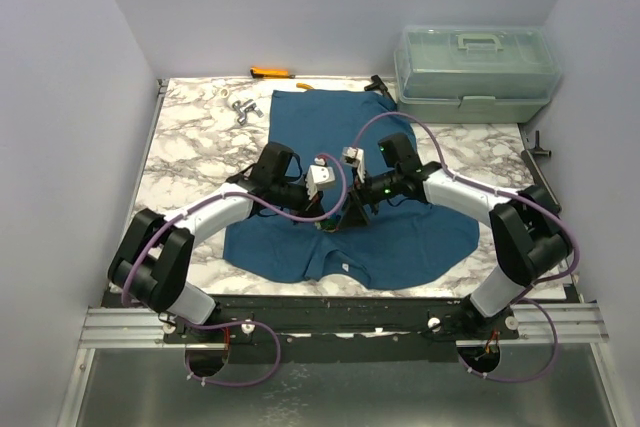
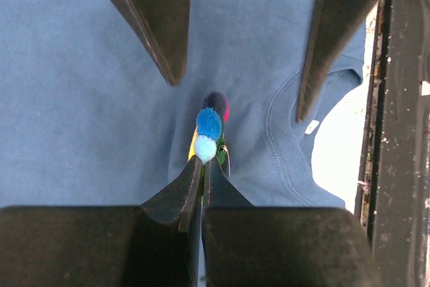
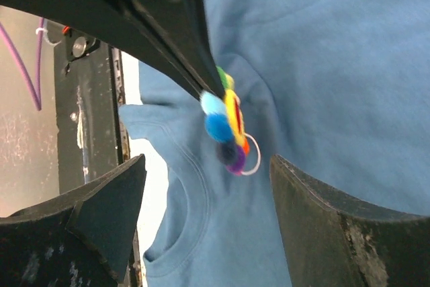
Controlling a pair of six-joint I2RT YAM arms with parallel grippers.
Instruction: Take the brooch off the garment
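left gripper (image 2: 203, 169) pinching fuzzy pompom brooch (image 2: 209, 129) | right gripper (image 3: 208, 166) spread | garment (image 3: 322, 65) soft, puckered teal knit

Twin black-and-white arms, purple cabling
The left arm (image 1: 215, 215) and right arm (image 1: 460, 192) wear white shells between bulky black joints; a purple cable (image 1: 232, 384) loops along each, and the fingers (image 3: 336, 233) are dark, scuffed, wedge-shaped plates.

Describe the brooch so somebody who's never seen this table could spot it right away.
Find the teal T-shirt spread on the marble table. Near its neckline, the left gripper is shut on a tiny cluster of fuzzy beads, the brooch. It is the only multicoloured thing against the plain fabric: light blue, blue, yellow, green and purple.
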